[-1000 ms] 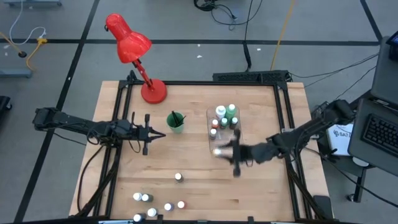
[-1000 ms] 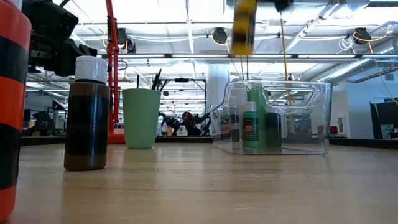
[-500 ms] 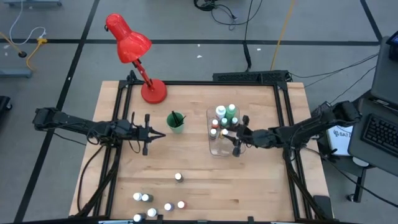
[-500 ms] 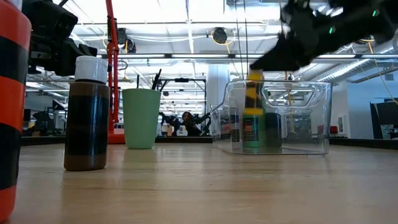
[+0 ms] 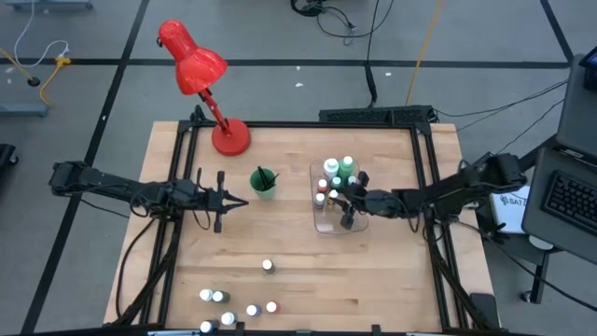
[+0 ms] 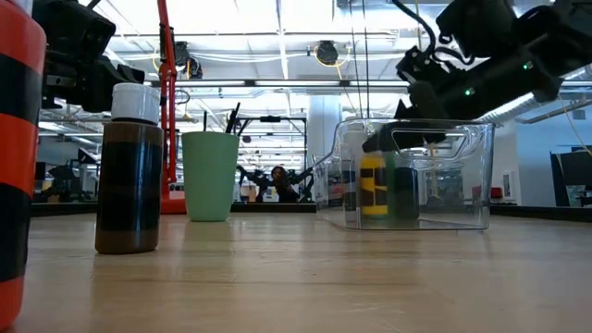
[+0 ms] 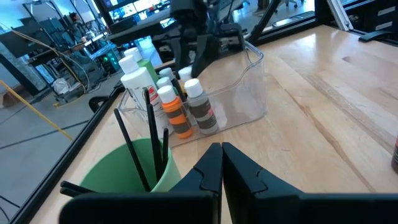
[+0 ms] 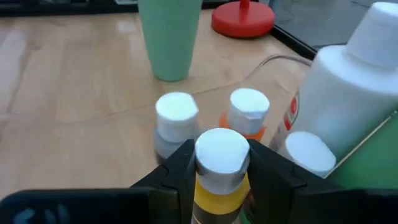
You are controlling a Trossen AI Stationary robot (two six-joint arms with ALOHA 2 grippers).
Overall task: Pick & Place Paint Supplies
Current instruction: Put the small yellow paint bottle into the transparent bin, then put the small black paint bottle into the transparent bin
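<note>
My right gripper reaches into the clear bin and is shut on a yellow paint bottle with a white cap. Several bottles stand in the bin around it. Loose bottles stand on their bases near the table's near edge, and one stands alone. A green cup holds dark brushes. My left gripper is shut and hovers left of the cup. My right gripper pinches the yellow bottle by its white cap, with one finger on each side. It comes from the table's right, slanting down. The bottle stands upright inside the bin, its base at floor level; whether it rests there, I cannot tell.
A red desk lamp stands at the far left corner of the table. A brown bottle and an orange one stand close to the low camera. Bare wood lies between the bin and the near bottles.
My right gripper has carried the yellow bottle from just near of the bin toward the table's far edge and down. The bottle, high above the bin a second ago, now stands upright inside it among the others. The gripper has stayed shut on it.
</note>
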